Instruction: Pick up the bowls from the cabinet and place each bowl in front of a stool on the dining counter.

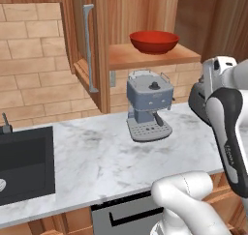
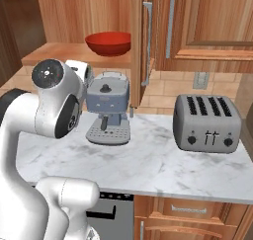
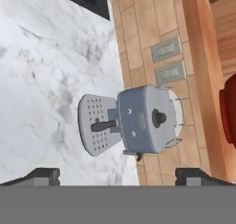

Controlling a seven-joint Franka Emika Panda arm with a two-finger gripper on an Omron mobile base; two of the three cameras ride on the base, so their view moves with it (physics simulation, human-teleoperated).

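A wide glossy red bowl [image 1: 154, 41] [image 2: 108, 43] sits on the wooden shelf of the open cabinet [image 1: 145, 59] [image 2: 57, 54]. In the hand view the red bowl [image 3: 229, 110] peeks in at the right edge. My gripper [image 3: 120, 176] is open, its two dark fingertips [image 3: 44, 174] set wide apart with nothing between them. It hovers over the worktop, looking down on the coffee machine, below and in front of the shelf and well apart from the bowl.
A grey-blue coffee machine [image 1: 149, 106] [image 2: 108, 110] [image 3: 138, 126] stands on the marble worktop [image 1: 97, 156] directly under the shelf. A silver toaster [image 2: 207, 123] sits to the right and a black sink [image 1: 24, 161] to the left. The cabinet door [image 1: 88, 48] with its bar handle stands open left of the shelf.
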